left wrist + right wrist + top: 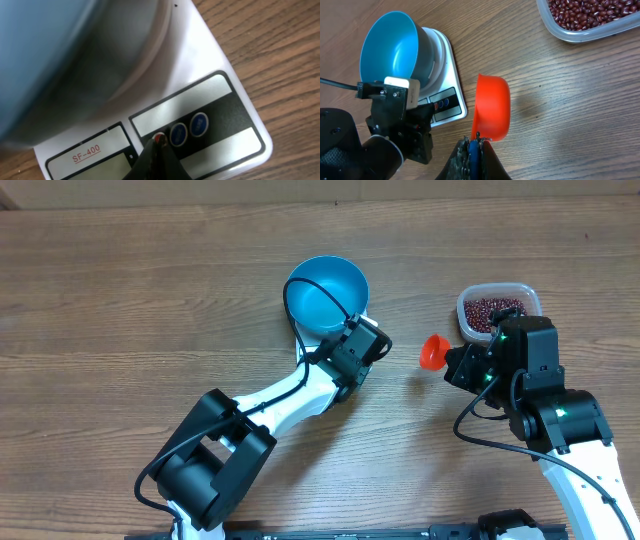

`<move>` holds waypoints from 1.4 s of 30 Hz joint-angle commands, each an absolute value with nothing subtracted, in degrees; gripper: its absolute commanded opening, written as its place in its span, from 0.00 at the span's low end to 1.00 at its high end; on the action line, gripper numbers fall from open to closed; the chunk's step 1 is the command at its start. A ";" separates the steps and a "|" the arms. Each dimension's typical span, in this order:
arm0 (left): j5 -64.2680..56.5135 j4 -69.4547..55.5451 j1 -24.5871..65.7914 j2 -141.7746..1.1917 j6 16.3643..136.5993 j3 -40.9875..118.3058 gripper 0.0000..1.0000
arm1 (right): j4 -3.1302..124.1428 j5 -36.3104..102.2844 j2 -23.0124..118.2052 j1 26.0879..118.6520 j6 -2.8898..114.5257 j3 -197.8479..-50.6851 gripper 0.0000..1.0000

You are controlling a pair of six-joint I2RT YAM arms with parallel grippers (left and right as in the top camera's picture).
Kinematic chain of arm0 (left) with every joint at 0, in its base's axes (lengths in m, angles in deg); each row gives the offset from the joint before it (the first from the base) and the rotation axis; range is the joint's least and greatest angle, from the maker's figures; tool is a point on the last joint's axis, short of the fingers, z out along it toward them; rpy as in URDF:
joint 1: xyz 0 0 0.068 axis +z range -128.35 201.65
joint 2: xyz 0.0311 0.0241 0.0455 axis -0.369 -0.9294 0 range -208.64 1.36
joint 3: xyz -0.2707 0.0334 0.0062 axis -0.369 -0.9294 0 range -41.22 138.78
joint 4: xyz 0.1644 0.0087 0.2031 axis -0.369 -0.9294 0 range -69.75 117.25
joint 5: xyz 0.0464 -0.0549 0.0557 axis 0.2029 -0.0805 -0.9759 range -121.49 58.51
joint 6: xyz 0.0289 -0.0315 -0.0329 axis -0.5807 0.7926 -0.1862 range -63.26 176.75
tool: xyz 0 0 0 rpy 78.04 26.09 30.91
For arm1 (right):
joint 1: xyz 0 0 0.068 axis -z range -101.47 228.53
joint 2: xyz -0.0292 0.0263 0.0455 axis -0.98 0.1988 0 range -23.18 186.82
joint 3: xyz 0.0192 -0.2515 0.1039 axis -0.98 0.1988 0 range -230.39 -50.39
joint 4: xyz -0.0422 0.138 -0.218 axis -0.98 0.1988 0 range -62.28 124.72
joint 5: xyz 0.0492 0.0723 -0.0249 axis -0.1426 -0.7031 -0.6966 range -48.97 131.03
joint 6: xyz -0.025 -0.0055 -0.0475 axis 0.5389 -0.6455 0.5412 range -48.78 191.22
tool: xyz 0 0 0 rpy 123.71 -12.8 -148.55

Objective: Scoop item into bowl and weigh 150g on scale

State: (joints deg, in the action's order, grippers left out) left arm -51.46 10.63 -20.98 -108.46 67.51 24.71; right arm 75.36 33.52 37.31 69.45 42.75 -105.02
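Note:
The bright blue bowl (328, 292) stands empty on the white scale (220, 115), seen also in the right wrist view as bowl (390, 50) and scale (451, 60). My left gripper (159, 141) is shut, and its tips rest on the red button of the scale's panel, just below the bowl. My right gripper (475, 142) is shut on the blue handle of an orange-red scoop (492, 107), held over bare table between the scale and the tub. The dark red beans (495, 310) lie in a clear tub (570, 35) at the right.
The left arm (270, 405) stretches across the middle of the table from the near edge to the scale. A black cable (300, 300) loops over the bowl's rim. The right arm (560, 420) stands near the tub's front side.

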 commanded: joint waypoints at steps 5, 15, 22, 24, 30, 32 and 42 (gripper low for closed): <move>-52.44 11.44 -20.32 -109.23 68.08 24.45 0.04 | 75.23 33.50 37.03 69.61 43.27 -106.70 0.04; -52.42 12.14 -20.32 -109.97 68.10 24.45 0.04 | 75.23 33.50 37.03 69.61 43.25 -106.70 0.04; -51.98 12.53 -20.32 -110.41 68.03 24.45 0.04 | 75.21 33.48 37.03 69.61 43.23 -106.70 0.04; -52.03 12.77 -20.32 -110.83 67.84 24.45 0.04 | 75.21 33.46 37.03 69.61 43.21 -106.70 0.04; -51.66 12.77 -20.32 -110.87 67.88 24.45 0.04 | 75.23 33.44 37.03 69.61 43.21 -106.70 0.04; -51.53 12.79 -20.32 -110.87 67.86 24.45 0.04 | 75.23 33.46 37.03 69.61 43.21 -106.70 0.04; -50.98 13.43 -20.30 -111.81 67.86 24.45 0.04 | 75.23 33.46 37.03 69.61 43.18 -106.70 0.04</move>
